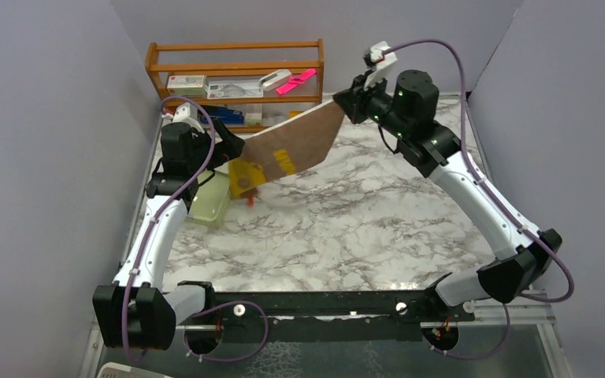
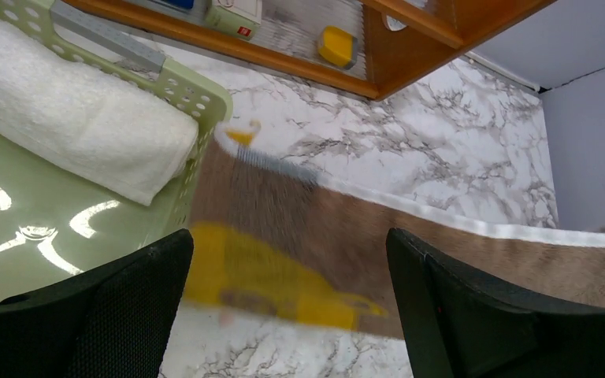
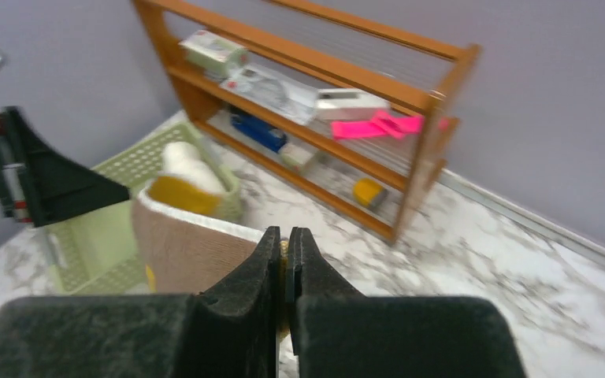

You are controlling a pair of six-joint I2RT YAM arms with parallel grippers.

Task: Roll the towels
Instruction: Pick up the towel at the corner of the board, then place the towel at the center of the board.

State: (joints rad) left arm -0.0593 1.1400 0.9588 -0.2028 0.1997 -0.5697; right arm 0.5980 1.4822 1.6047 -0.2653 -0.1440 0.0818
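My right gripper (image 1: 345,105) (image 3: 284,236) is shut on the top corner of the tan-brown and mustard-yellow towel (image 1: 295,146) (image 3: 189,252). It holds the towel up in the air at the back of the table. The cloth hangs stretched down toward the left, with its yellow end (image 2: 268,276) blurred over the marble. My left gripper (image 1: 232,146) (image 2: 290,240) is open just above that lower end, with nothing between its fingers. The white towel (image 2: 71,118) (image 3: 185,161) lies rolled inside the pale green basket (image 2: 197,94) (image 1: 209,206).
A wooden shelf (image 1: 236,79) (image 3: 323,102) with boxes and a pink item stands at the back left, right behind the basket. Grey walls close in the marble table (image 1: 347,220) on the left, back and right.
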